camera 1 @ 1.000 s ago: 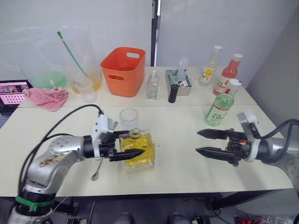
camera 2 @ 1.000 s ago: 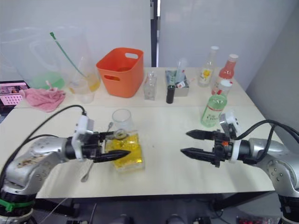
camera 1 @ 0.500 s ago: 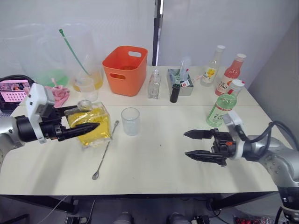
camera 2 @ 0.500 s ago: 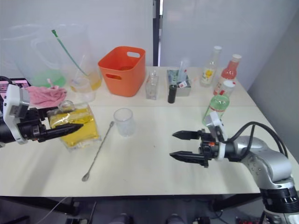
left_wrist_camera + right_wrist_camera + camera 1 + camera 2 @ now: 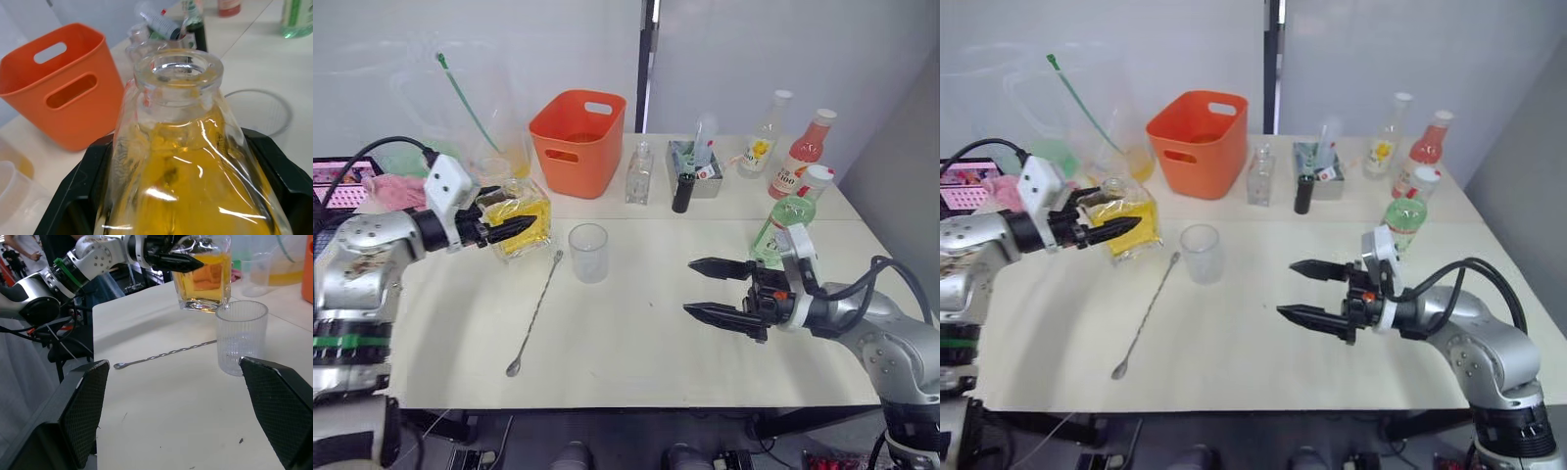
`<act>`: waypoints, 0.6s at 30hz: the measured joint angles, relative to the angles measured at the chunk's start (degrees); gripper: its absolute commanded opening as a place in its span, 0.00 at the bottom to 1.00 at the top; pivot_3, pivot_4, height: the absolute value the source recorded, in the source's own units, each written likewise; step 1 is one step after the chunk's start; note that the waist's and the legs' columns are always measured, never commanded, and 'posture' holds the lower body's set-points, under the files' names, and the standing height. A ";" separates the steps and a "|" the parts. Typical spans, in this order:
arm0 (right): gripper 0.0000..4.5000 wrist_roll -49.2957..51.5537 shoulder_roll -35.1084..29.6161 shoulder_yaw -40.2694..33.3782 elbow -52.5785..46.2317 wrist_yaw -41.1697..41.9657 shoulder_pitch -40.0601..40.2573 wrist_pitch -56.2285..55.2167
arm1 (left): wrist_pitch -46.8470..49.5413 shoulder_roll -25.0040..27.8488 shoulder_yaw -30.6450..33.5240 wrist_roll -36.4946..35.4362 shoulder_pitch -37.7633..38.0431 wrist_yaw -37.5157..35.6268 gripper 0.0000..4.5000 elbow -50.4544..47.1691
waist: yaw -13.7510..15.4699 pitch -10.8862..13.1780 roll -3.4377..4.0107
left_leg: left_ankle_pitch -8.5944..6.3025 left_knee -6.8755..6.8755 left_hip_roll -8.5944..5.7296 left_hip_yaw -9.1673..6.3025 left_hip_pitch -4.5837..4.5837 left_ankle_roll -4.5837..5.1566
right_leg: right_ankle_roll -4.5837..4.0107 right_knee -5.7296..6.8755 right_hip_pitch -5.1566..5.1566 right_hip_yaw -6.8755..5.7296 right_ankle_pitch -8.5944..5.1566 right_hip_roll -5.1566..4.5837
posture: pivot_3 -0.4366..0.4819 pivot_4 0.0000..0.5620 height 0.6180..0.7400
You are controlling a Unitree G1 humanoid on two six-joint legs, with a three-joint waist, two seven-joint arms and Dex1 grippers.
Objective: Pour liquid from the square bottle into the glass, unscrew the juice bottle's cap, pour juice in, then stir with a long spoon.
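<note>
I have the left gripper [image 5: 509,228] pinching the square bottle [image 5: 517,215], held off the table left of the glass [image 5: 588,252]. My left wrist view shows its open neck; the right wrist view shows the long spoon [image 5: 166,354] lying near the glass. My right gripper [image 5: 710,290] hangs spread wide, empty.

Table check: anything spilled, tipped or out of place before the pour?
No spill shows. The square bottle is off the table, tilted in the left gripper, uncapped. The glass stands upright. The long spoon lies flat beside it. The right gripper is open over bare table.
</note>
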 measured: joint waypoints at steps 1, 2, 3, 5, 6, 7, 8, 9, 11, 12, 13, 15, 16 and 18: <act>1.00 0.05 -0.01 -0.49 -0.81 -0.83 1.13 0.00 | -1.99 -0.98 -1.26 2.27 -1.30 1.29 0.62 1.98 | -0.02 0.00 0.00 | 0.00 0.00 -0.01 -0.01 -0.01 0.00 | 0.01 0.02 -0.01 0.00 0.01 -0.01 | 0.48 0.27 1.00; 1.00 0.01 -0.01 -0.85 -1.78 -1.55 2.57 -0.01 | -3.93 -2.11 -2.66 4.87 -2.67 3.11 0.62 3.96 | 0.02 0.00 0.00 | 0.00 0.00 -0.02 -0.02 -0.01 0.00 | 0.01 0.02 -0.01 0.00 0.01 -0.01 | 0.48 0.27 1.00; 1.00 -0.02 0.02 -0.76 -2.71 -2.21 3.85 -0.01 | -5.81 -2.92 -3.79 7.17 -3.74 4.81 0.62 5.99 | 0.03 0.00 -0.01 | 0.00 0.00 -0.03 -0.03 -0.04 0.00 | 0.01 0.02 -0.03 0.00 0.01 -0.01 | 0.48 0.27 1.00; 1.00 -0.05 0.07 -0.74 -4.05 -3.42 5.69 -0.03 | -8.56 -4.05 -5.28 10.29 -5.42 6.96 0.62 9.59 | -0.16 -0.01 -0.01 | 0.00 0.00 -0.03 0.00 -0.12 0.00 | 0.02 0.04 -0.13 0.01 0.01 -0.02 | 0.48 0.27 1.00; 1.00 -0.06 0.19 -0.69 -4.32 -3.67 5.86 -0.03 | -9.27 -4.30 -5.56 11.17 -5.88 7.55 0.62 10.62 | -0.31 0.00 -0.02 | 0.00 0.01 -0.02 0.02 -0.16 0.01 | 0.01 0.04 -0.20 0.02 0.02 -0.01 | 0.48 0.27 1.00; 1.00 -0.07 0.23 -0.82 -4.84 -4.21 6.34 -0.17 | -10.94 -4.72 -6.28 12.65 -6.77 8.39 0.62 12.23 | -0.38 0.00 -0.02 | 0.01 0.01 -0.03 0.03 -0.23 0.01 | 0.00 0.10 -0.31 0.05 0.03 -0.01 | 0.48 0.27 1.00; 1.00 -0.07 0.29 -0.76 -5.32 -4.74 6.76 -0.22 | -12.27 -5.13 -6.78 14.02 -7.70 9.45 0.62 13.58 | -0.31 0.00 -0.03 | 0.02 0.05 -0.02 0.01 -0.34 0.00 | -0.01 0.24 -0.47 0.04 0.04 0.00 | 0.48 0.27 1.00; 1.00 -0.07 0.37 -0.70 -5.53 -5.07 6.81 -0.25 | -13.11 -5.33 -7.08 15.19 -8.30 10.37 0.62 14.20 | -0.34 0.00 -0.04 | 0.04 0.08 -0.04 0.02 -0.49 -0.04 | -0.02 0.39 -0.66 0.05 0.04 -0.01 | 0.48 0.27 1.00; 1.00 -0.07 0.50 -0.70 -5.62 -5.88 6.82 -0.33 | -14.22 -5.39 -8.59 18.37 -9.38 11.85 0.62 14.79 | -0.35 0.00 -0.04 | 0.05 0.11 -0.05 0.02 -0.50 -0.04 | -0.02 0.66 -0.69 0.05 0.05 -0.01 | 0.48 0.27 1.00; 1.00 -0.07 0.50 -0.70 -5.69 -6.13 6.82 -0.35 | -14.50 -5.37 -9.54 20.09 -9.86 12.44 0.62 14.79 | -0.32 0.00 -0.04 | 0.05 0.11 -0.06 0.02 -0.50 -0.04 | -0.02 0.79 -0.69 0.05 0.05 -0.01 | 0.48 0.27 1.00; 1.00 -0.07 0.51 -0.70 -5.74 -6.26 6.82 -0.36 | -14.54 -5.37 -10.05 20.99 -10.09 12.62 0.62 14.78 | -0.31 0.00 -0.04 | 0.05 0.11 -0.06 0.02 -0.50 -0.04 | -0.02 0.81 -0.69 0.05 0.05 -0.01 | 0.48 0.27 1.00; 1.00 -0.07 0.51 -0.69 -5.93 -6.50 6.85 -0.36 | -14.54 -5.57 -10.38 21.62 -10.17 12.64 0.62 14.78 | -0.33 0.00 -0.04 | 0.05 0.11 -0.06 0.01 -0.50 -0.04 | -0.02 0.82 -0.69 0.05 0.04 -0.01 | 0.48 0.27 1.00; 1.00 -0.07 0.51 -0.68 -6.02 -6.58 6.87 -0.36 | -14.55 -5.84 -10.38 21.66 -10.17 12.66 0.62 14.77 | -0.30 0.00 -0.04 | 0.05 0.12 -0.06 0.01 -0.50 -0.03 | -0.02 0.83 -0.69 0.05 0.04 -0.01 | 0.48 0.27 1.00; 1.00 -0.06 0.51 -0.48 -6.22 -7.04 6.94 -0.36 | -15.06 -6.54 -10.44 21.82 -10.17 12.86 0.62 14.73 | -0.26 0.00 -0.04 | 0.05 0.16 -0.06 0.00 -0.50 -0.03 | -0.02 0.83 -0.69 0.05 0.04 -0.01 | 0.48 0.27 1.00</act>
